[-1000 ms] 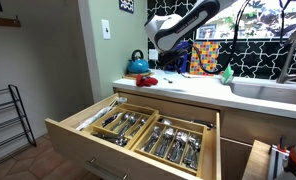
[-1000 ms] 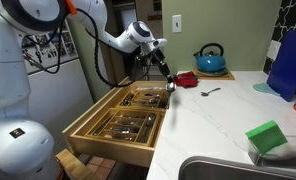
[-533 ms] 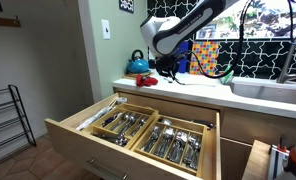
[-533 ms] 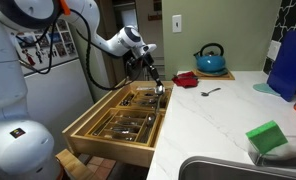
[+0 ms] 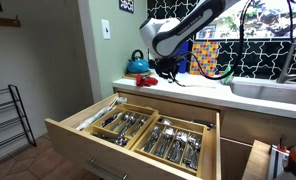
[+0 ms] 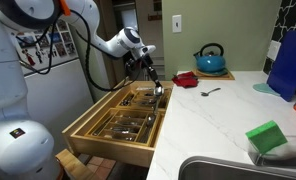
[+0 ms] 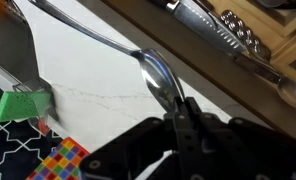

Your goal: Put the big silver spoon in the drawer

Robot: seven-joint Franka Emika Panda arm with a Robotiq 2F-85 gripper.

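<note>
Kitchen drawer is standing open; your gripper is clenching the big silver spoon above its edge, release pending.

No legible txt, brand or no. in any view. In an exterior view, a small dark sign on the wall above the light switch carries white marks, too small & blurred to read.

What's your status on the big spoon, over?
Gripper shut on big silver spoon, at counter edge. Drawer open, compartments full of cutlery. No obstruction seen above it.
</note>
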